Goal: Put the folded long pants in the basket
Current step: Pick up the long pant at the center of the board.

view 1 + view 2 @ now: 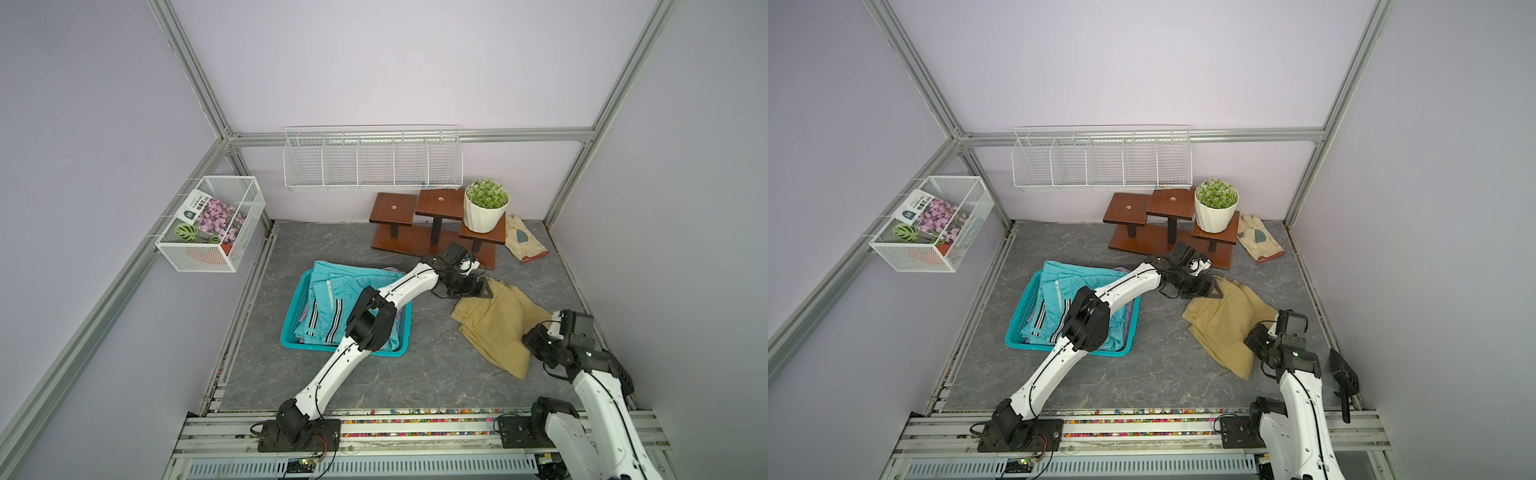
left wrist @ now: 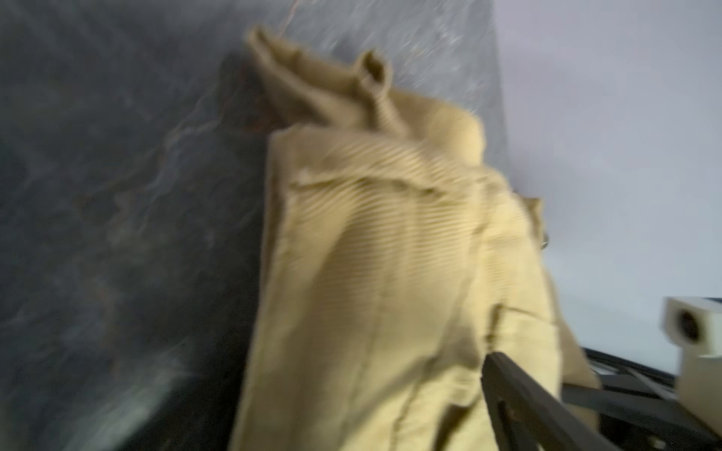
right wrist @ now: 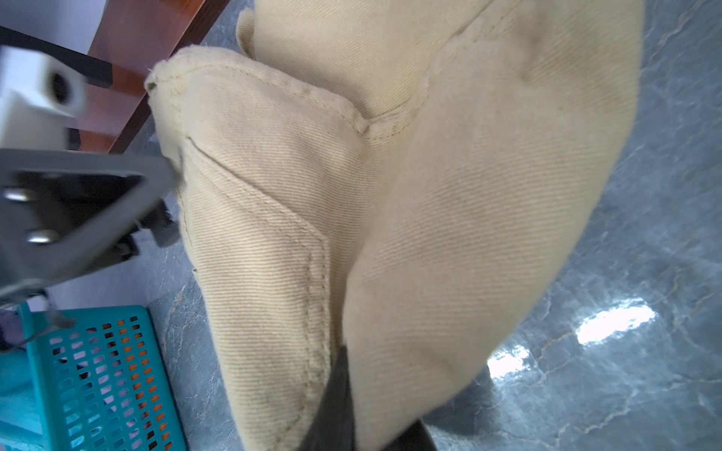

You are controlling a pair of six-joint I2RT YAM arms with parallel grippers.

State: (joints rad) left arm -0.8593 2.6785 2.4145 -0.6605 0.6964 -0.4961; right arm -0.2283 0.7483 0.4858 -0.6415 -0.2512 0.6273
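The khaki long pants (image 1: 494,324) (image 1: 1225,320) lie rumpled on the grey table, to the right of the teal basket (image 1: 291,328) (image 1: 1016,328). My left gripper (image 1: 482,290) stands open at their far corner, and the cloth (image 2: 371,273) spreads in front of its one visible finger (image 2: 508,390). My right gripper (image 1: 536,332) (image 3: 340,390) is shut on their near right edge (image 3: 429,195). Teal striped pants (image 1: 328,299) lie on top in the basket. Lilac cloth (image 1: 392,271) peeks out at its far side, and orange shows through the basket's holes (image 3: 133,367).
A wooden step stand (image 1: 415,245) with a potted plant (image 1: 484,208) stands just behind the left gripper. A cream glove (image 1: 523,239) lies at the back right. White wire racks (image 1: 374,162) (image 1: 212,224) hang on the walls. A black brush (image 1: 1343,378) lies by the right edge.
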